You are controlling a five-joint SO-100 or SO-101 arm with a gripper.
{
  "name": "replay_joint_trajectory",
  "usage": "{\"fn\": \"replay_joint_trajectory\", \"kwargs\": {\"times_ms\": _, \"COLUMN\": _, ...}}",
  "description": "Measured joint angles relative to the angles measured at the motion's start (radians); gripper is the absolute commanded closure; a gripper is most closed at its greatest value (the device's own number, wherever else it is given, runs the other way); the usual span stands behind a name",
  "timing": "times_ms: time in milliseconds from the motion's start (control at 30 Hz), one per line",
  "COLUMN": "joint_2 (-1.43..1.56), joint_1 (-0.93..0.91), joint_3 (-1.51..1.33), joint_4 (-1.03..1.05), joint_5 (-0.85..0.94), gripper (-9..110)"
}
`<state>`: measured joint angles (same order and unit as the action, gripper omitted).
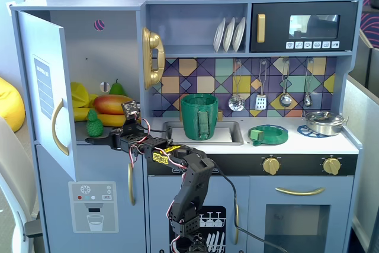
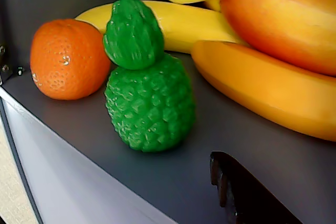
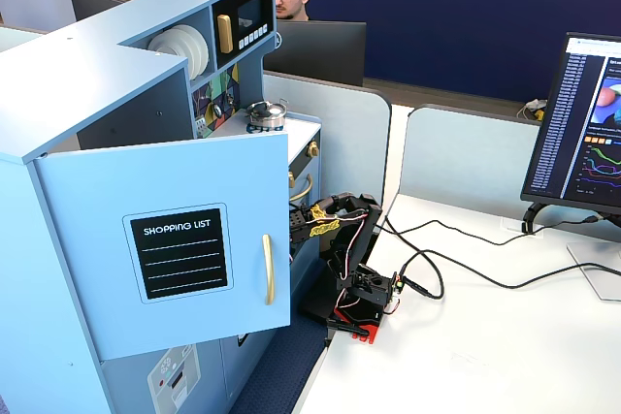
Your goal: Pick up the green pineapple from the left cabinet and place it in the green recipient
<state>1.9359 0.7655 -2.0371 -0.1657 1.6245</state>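
Note:
The green pineapple (image 1: 93, 124) stands upright near the front edge of the left cabinet's (image 1: 112, 51) shelf, whose door (image 1: 44, 87) is swung open. In the wrist view the pineapple (image 2: 149, 98) fills the middle, untouched. My gripper (image 1: 99, 140) is at the shelf's front edge, just below and right of the pineapple, open and empty. Only one black finger (image 2: 239, 184) shows in the wrist view, at the lower right, short of the fruit. The green recipient (image 1: 199, 115), a tall pot with a strap handle, stands in the sink to the right.
An orange (image 2: 68, 59) sits left of the pineapple; bananas (image 2: 262, 87) and a mango (image 2: 283, 19) lie close behind and right. A pear (image 1: 117, 88) is at the back. A flat green dish (image 1: 269, 134) and a steel pot (image 1: 324, 121) are on the counter. The door (image 3: 165, 239) hides the shelf in a fixed view.

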Motion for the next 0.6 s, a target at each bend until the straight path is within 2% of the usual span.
{"fn": "replay_joint_trajectory", "kwargs": {"times_ms": 600, "joint_2": -0.293, "joint_1": -0.012, "joint_3": 0.293, "joint_4": -0.002, "joint_5": -0.005, "gripper": 54}}
